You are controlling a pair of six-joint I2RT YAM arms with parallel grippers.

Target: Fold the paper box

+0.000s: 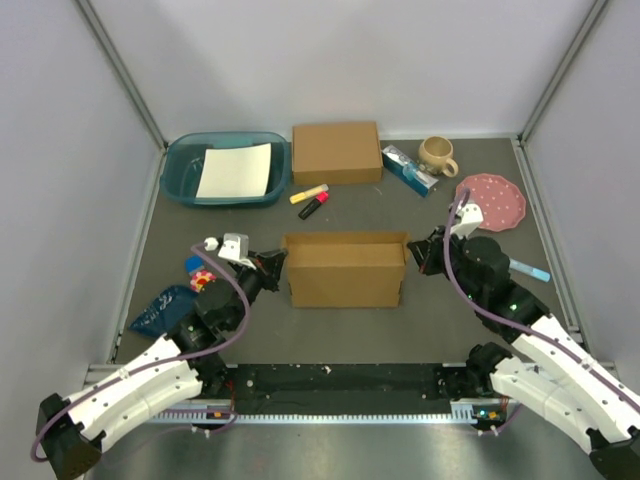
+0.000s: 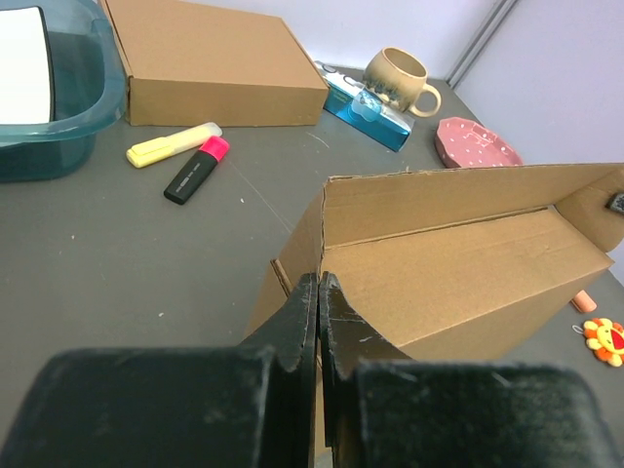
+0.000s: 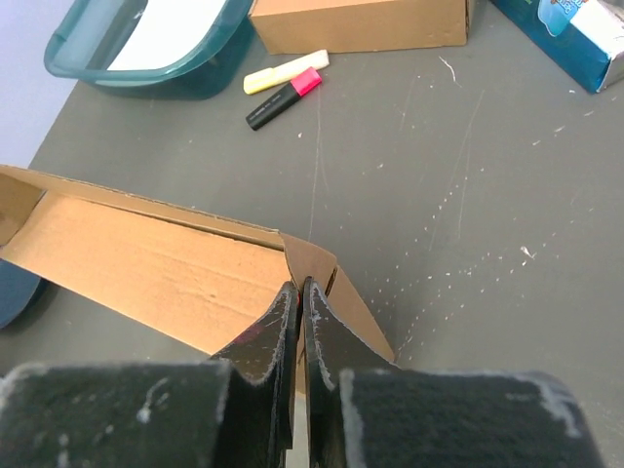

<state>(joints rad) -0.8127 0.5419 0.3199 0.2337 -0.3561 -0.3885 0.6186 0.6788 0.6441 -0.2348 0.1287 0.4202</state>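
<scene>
Each arm is built of glossy white shells near its base and black joint housings higher up, with a purple cable (image 1: 243,300) looping alongside. The matte black left claw (image 1: 272,266) and matte black right claw (image 1: 418,252) have scuffed, dusty fingers (image 2: 297,331) with notched inner edges. Tiny green lights dot the right arm (image 1: 545,345).

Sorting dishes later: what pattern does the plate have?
The plate is pink with white dots, clearest in the top external view.

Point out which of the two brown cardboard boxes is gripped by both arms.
The paper box, open-topped at centre: left gripper and right gripper pinch its ends. The closed box behind sits untouched.
</scene>
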